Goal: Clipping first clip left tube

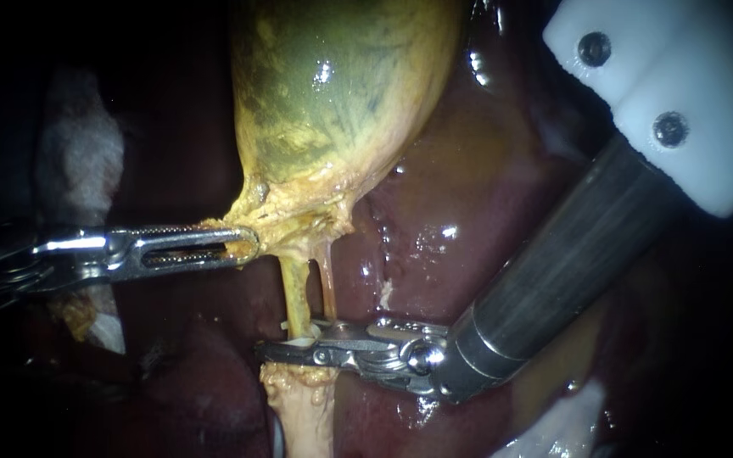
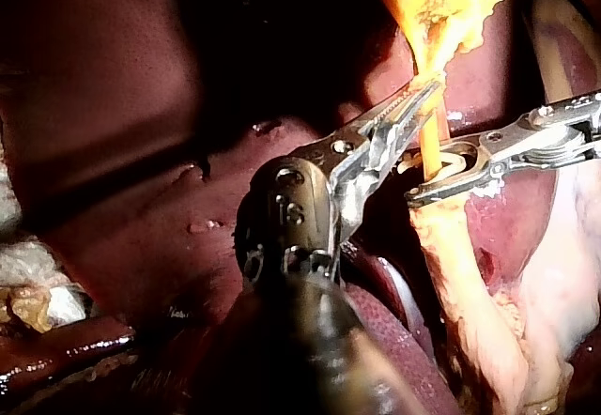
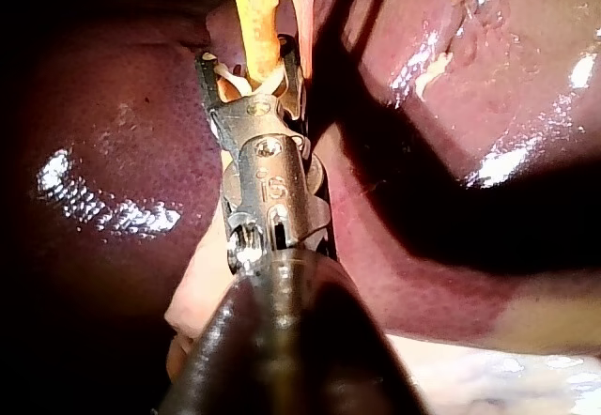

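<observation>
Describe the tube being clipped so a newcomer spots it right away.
From the yellow-green gallbladder, follow its narrow end down to two tubes side by side. The left tube is the thicker, yellower one; unlike the thin tube beside it, it sits between the jaws of the right instrument with a white clip around it.

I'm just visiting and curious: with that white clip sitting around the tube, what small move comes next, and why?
Probably the right instrument should squeeze its jaws to close the clip. It already straddles the left tube but looks open, and the left instrument grips the neck of the gallbladder.
</observation>
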### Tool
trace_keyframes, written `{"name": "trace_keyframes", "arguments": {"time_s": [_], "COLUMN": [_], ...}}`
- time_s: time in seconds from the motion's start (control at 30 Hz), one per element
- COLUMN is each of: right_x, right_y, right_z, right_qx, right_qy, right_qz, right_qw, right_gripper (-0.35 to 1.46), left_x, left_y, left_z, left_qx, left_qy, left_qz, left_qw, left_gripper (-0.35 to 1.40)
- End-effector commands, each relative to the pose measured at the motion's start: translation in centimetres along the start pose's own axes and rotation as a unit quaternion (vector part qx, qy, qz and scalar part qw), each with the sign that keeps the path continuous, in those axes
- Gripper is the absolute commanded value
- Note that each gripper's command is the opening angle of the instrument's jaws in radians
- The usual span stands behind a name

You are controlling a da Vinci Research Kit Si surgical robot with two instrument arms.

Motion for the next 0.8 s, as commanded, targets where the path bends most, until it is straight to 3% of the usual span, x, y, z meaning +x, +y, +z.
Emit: {"name": "trace_keyframes", "arguments": {"time_s": [0.03, 0.5, 0.63, 0.8], "right_x": [0.01, 0.05, 0.04, 0.04], "right_y": [0.00, 0.06, 0.06, 0.06], "right_z": [0.01, 0.04, 0.03, 0.03], "right_qx": [0.000, -0.011, -0.020, -0.043], "right_qy": [0.001, 0.009, 0.006, -0.023], "right_qz": [0.001, 0.002, 0.007, 0.005], "right_qw": [1.0000, 0.9999, 0.9998, 0.9988], "right_gripper": [0.48, 0.39, 0.15, -0.25], "left_x": [0.00, 0.00, 0.00, 0.00], "left_y": [0.00, 0.00, 0.00, 0.00], "left_z": [0.00, 0.00, 0.00, 0.00], "left_qx": [0.000, 0.000, 0.000, 0.000], "left_qy": [0.000, 0.000, 0.000, 0.000], "left_qz": [0.000, 0.000, 0.000, 0.000], "left_qw": [1.0000, 1.0000, 1.0000, 1.0000], "left_gripper": [-0.35, -0.35, -0.35, -0.35]}}
